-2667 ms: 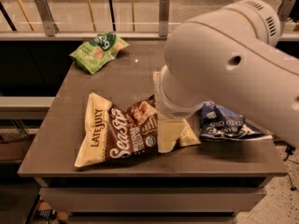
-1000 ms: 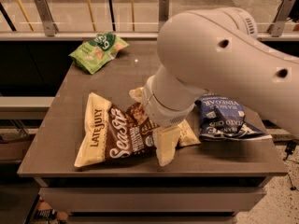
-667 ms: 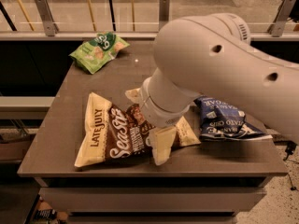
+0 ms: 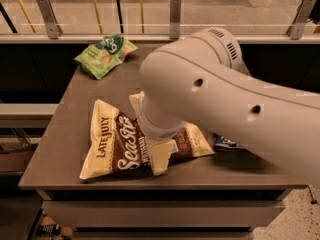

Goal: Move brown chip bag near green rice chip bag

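A big white robot arm (image 4: 225, 99) fills the middle and right of the frame. It reaches down over a flat grey-brown table (image 4: 65, 134).

The large brown chip bag with cream-yellow edges and the words "LATE JULY" (image 4: 117, 144) lies flat on the table, in the lower middle of the frame. Its left end points at the lower left. Its right end shows just right of the gripper.

The gripper (image 4: 161, 156) is at the end of the arm, just under the round wrist. It is a pale cream piece and it is down on the middle of the brown chip bag. It is spread and not yet pinching the bag, though the arm hides most of it.

The small light-green crinkled rice chip bag (image 4: 104, 55) lies at the far corner of the table, in the upper left of the frame. It is well apart from the brown chip bag, with bare table between them.

A little bit of a dark blue bag (image 4: 227, 143) peeks out under the arm, right of the brown chip bag.

Behind the table, along the top of the frame, stand grey metal posts (image 4: 174, 14).
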Robot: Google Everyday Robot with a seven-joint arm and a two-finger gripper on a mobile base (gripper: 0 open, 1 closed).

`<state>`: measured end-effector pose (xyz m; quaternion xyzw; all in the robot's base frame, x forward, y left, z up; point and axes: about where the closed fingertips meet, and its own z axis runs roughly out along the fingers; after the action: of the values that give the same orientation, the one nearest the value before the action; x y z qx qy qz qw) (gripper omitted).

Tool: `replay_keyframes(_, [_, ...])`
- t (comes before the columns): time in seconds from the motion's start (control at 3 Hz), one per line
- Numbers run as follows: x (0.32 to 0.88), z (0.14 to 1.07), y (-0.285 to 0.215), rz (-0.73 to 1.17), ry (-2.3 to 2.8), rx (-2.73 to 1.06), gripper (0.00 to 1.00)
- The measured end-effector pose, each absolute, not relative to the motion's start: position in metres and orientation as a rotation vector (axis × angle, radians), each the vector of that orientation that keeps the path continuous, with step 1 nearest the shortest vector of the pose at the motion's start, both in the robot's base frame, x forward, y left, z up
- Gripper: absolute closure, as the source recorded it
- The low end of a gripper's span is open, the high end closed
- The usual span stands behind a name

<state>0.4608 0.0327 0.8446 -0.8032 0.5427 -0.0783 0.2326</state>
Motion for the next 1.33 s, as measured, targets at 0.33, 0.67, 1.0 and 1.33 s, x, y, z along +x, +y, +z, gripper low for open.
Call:
replay_keyframes(0.33, [0.4620,0.8461,0.0308,-0.213,1.558,-2.154,0.18])
replay_keyframes(0.67, [0.4614,0.8475,0.0310,-0.218,1.556,-2.154,0.40])
replay_keyframes(1.0, [0.4607,0.8490,0.0312,-0.222,1.554,-2.153,0.63])
replay_keyframes(1.33, [0.4599,0.8506,0.0315,-0.226,1.552,-2.153,0.87])
